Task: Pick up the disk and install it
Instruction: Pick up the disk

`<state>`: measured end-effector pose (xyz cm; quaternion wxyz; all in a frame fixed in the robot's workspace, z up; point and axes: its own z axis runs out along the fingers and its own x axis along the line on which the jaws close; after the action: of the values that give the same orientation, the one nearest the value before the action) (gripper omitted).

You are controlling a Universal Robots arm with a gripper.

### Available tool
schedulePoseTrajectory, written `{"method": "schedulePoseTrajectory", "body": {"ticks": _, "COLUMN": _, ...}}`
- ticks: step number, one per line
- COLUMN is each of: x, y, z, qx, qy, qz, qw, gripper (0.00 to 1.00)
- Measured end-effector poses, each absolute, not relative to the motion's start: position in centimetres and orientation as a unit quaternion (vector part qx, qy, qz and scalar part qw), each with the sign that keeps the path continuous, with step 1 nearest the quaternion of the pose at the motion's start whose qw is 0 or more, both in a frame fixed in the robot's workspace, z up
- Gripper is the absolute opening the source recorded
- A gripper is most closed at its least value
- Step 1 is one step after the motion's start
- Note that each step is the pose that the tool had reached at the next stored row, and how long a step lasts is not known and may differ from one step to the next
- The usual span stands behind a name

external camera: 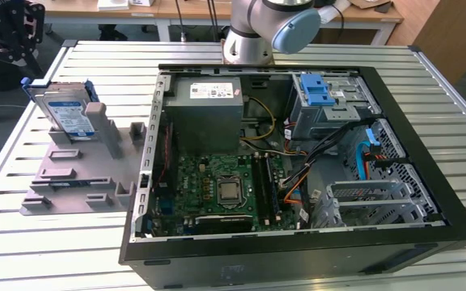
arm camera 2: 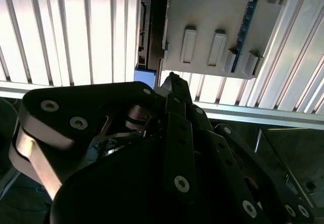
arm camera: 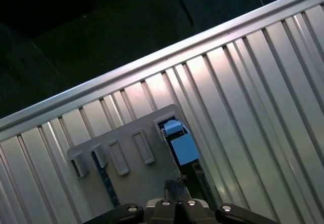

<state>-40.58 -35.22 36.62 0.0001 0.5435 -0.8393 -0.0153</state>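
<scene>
Arm (external camera: pixel 269 27) cut off at exterior view's top; disk (external camera: pixel 67 115), near table (external camera: pixel 22 242) edge, lower part hidden behind stand (external camera: pixel 95 124) post; in first wrist view disk end hidden under gripper (arm camera: pixel 174 186).

Space above the grey stand (external camera: pixel 79 173) is open. The computer case (external camera: pixel 298 151) walls it off on the exterior view's right. Bare bench (external camera: pixel 6 182) flanks its other side, and its upright post (external camera: pixel 97 118) stands against the disk (external camera: pixel 67 115).

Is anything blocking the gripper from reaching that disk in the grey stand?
Nothing visible. The gripper hangs above the disk, which stands on edge in the stand, with only open air between them.
</scene>
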Motion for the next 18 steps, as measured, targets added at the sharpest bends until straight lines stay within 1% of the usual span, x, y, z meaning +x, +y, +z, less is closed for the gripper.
{"method": "schedulePoseTrajectory", "body": {"ticks": 13, "x": -40.58, "y": -35.21, "z": 36.45, "qx": 0.604, "qy": -0.797, "qz": -0.015, "qw": 0.001, "gripper": 0.11}}
{"method": "schedulePoseTrajectory", "body": {"ticks": 16, "x": -40.61, "y": -34.98, "z": 36.38, "qx": 0.607, "qy": -0.795, "qz": -0.011, "qw": -0.004, "gripper": 0.11}}
{"method": "schedulePoseTrajectory", "body": {"ticks": 18, "x": -40.62, "y": -34.56, "z": 36.35, "qx": 0.607, "qy": -0.795, "qz": -0.011, "qw": -0.005, "gripper": 0.11}}
